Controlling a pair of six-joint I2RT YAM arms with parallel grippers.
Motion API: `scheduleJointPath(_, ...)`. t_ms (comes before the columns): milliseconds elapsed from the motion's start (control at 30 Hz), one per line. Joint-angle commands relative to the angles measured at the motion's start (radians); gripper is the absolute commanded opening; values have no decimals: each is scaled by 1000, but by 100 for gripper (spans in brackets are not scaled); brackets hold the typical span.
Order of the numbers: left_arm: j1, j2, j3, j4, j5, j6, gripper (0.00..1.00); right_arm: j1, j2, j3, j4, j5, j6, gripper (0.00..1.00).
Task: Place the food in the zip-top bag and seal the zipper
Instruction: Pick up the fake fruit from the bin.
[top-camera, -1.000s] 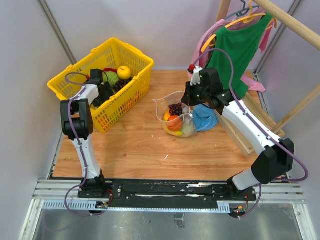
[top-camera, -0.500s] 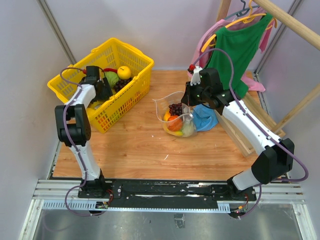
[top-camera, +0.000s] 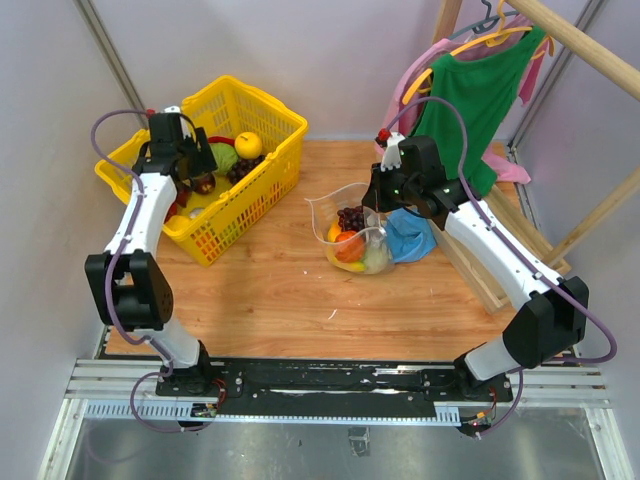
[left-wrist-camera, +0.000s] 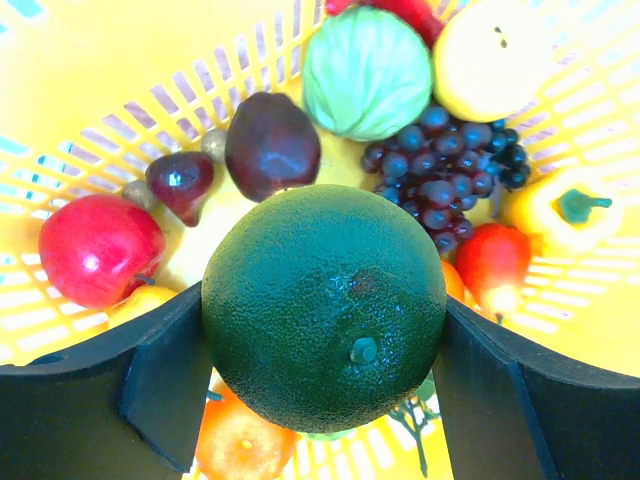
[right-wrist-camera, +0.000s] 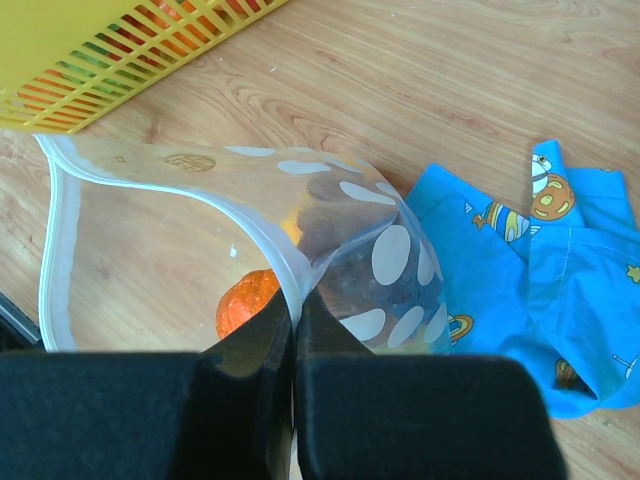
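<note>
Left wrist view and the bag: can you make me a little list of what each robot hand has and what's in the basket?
Left gripper: holding a dark green round fruit over the basket
Right gripper: shut, pinching the zip-top bag at its rim
Yellow basket: cabbage, grapes, red apple, dark purple fruit
Zipper: open, not sealed
In bag: orange piece
Beside bag: blue cloth

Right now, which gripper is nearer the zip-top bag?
Right. The right gripper pinches the zip-top bag; the left gripper is over the yellow basket, holding a dark green fruit.
</note>
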Motion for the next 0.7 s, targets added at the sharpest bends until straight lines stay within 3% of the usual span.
scheduleJointPath(0, -50, -63, 47, -43, 41, 56, 23, 2, -16, -8, 31, -25, 7, 1)
scheduleJointPath(333, -226, -228, 103, -111, 67, 103, 21, 8, -18, -9, 38, -42, 31, 1)
scheduleJointPath(667, -580, -344, 42, -44, 144, 100, 20, 13, -3, 0, 45, -70, 61, 1)
